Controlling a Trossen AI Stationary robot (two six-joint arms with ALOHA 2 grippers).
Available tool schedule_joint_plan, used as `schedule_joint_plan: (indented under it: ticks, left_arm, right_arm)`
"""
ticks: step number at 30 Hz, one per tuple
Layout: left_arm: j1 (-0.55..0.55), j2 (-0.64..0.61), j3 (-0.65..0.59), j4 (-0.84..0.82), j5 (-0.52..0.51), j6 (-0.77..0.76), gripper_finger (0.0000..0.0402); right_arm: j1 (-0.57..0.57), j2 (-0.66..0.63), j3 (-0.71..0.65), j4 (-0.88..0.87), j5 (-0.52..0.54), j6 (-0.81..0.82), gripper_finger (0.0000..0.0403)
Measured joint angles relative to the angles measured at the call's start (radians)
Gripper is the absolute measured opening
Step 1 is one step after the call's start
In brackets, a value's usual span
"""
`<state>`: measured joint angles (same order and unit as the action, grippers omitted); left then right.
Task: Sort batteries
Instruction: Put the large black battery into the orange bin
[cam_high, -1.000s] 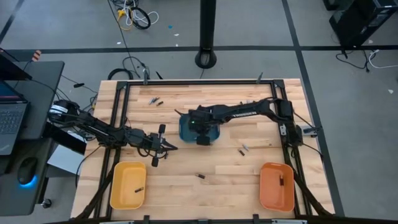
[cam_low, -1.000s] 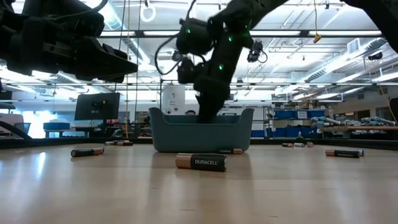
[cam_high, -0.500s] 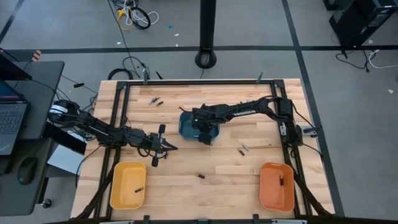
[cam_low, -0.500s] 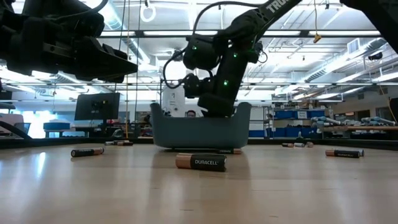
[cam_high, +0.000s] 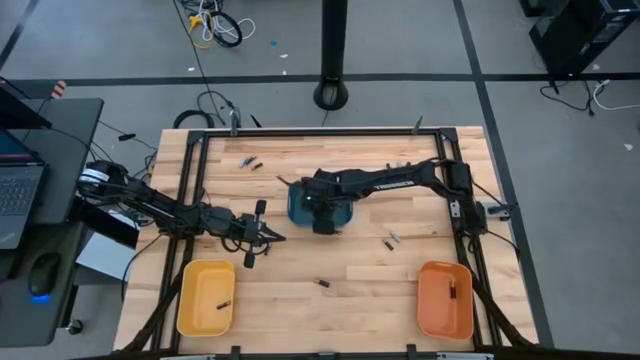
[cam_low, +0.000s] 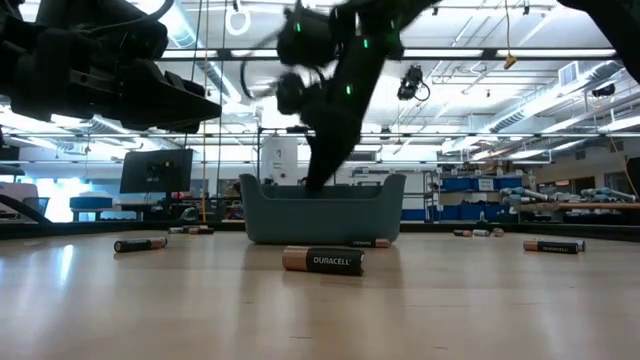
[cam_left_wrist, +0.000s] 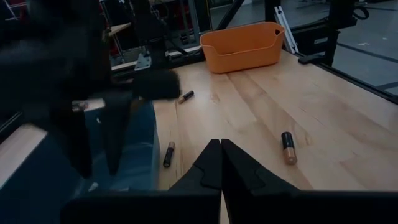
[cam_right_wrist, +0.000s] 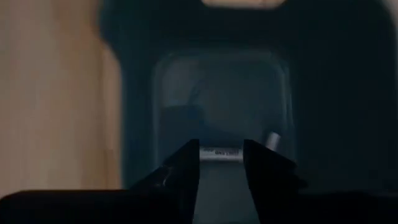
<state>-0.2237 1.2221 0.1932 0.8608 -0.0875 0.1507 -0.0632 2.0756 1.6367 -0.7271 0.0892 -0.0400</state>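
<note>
A blue-grey bin (cam_high: 297, 208) (cam_low: 322, 215) stands flat in the middle of the table. My right gripper (cam_high: 322, 217) (cam_low: 312, 180) points steeply down into it, fingers apart. Between the fingertips (cam_right_wrist: 221, 147) a silvery battery (cam_right_wrist: 219, 153) shows crosswise, and another battery (cam_right_wrist: 272, 140) lies on the bin's floor. Loose batteries lie on the wood (cam_high: 322, 283) (cam_high: 391, 240) (cam_high: 250, 162) (cam_low: 322, 261). My left gripper (cam_high: 270, 237) (cam_left_wrist: 221, 146) hovers shut, left of the bin, with nothing in it. My right gripper has one finger (cam_right_wrist: 186, 163) at each end of the silvery battery, coming from above into the bin. Whether the fingers touch the battery or it lies on the bin's floor below them, I cannot tell.
A yellow tray (cam_high: 185, 300) at the near left and an orange tray (cam_high: 425, 300) (cam_left_wrist: 242, 46) at the near right each hold a battery. A black frame (cam_high: 190, 180) runs round the table. Bare wood lies between the trays.
My right gripper has risen inside the bin. Half a second ago the bin stood tipped, one end off the table; now it sits flat again.
</note>
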Motion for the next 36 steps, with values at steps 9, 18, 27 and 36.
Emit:
schedule_joint_plan:
  ticks: [9, 18, 27, 36]
  left_arm:
    - [-0.001, 0.000, 0.000, -0.036, 0.000, -0.024, 0.0006]
    - [-0.001, 0.000, 0.000, -0.035, -0.001, -0.054, 0.0006]
    - [0.015, 0.000, 0.000, 0.014, -0.006, -0.076, 0.0006]
    - [0.089, 0.002, 0.000, 0.034, -0.009, -0.084, 0.0006]
  right_arm:
    - [0.108, -0.045, 0.110, -0.179, 0.148, -0.066, 0.0012]
    - [0.135, -0.260, -0.255, 0.064, 0.158, 0.050, 0.0008]
    - [0.187, -0.625, -0.645, 0.218, 0.345, 0.354, 0.0010]
    - [0.029, -0.801, -0.909, 0.250, 0.453, 0.619, 0.0023]
